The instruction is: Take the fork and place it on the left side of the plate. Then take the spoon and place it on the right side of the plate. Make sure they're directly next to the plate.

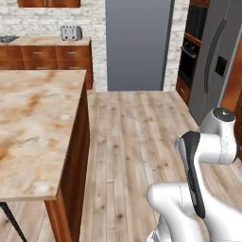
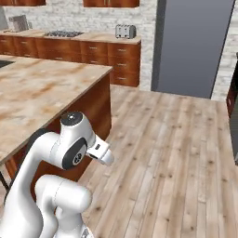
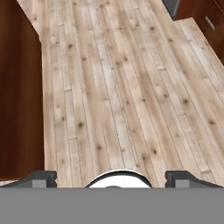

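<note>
The fork, the spoon and the plate are out of view. In the hand view my gripper (image 3: 111, 178) points out over the wooden floor (image 3: 122, 87). Its two dark fingertips (image 3: 43, 177) stand far apart at the bottom, open with nothing between them. The arm's white links rise at the lower right of the left base view and at the lower left of the right base view, beside the island.
A marble-topped island (image 1: 33, 127) with dark wood sides stands to the arm's left. Behind it runs a back counter with a toaster (image 2: 124, 31) and a hob (image 2: 62, 33). A steel fridge (image 1: 212, 61) and a wall oven (image 1: 190, 52) stand on the right. Wooden floor lies ahead.
</note>
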